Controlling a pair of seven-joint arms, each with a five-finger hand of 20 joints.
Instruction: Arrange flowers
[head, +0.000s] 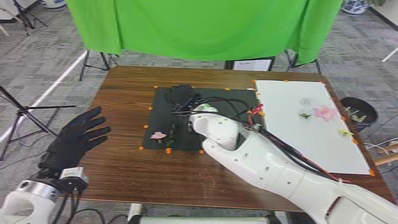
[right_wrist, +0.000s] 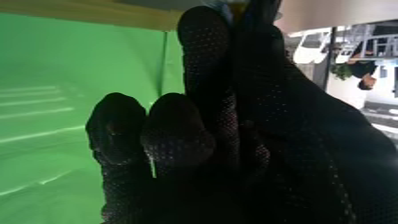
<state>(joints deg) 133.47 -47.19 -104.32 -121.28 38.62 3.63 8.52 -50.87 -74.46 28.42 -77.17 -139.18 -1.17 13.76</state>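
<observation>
The left hand (head: 71, 142) is holding its fingers straight and spread; whether the right hand (head: 182, 95) is gripping anything, I cannot tell. In the head view, from the right hand over the black mat (head: 185, 142), the small pink flower (head: 158, 135) is lying between seven and eight o'clock, its stem seemingly pointing towards six. The larger pink flower (head: 325, 113) is lying between three and four, on the white board (head: 311, 150). No writing is reading clearly.

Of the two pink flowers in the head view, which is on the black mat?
The small pink flower, near the left edge of the black mat; the larger pink flower is on the white sheet.
</observation>
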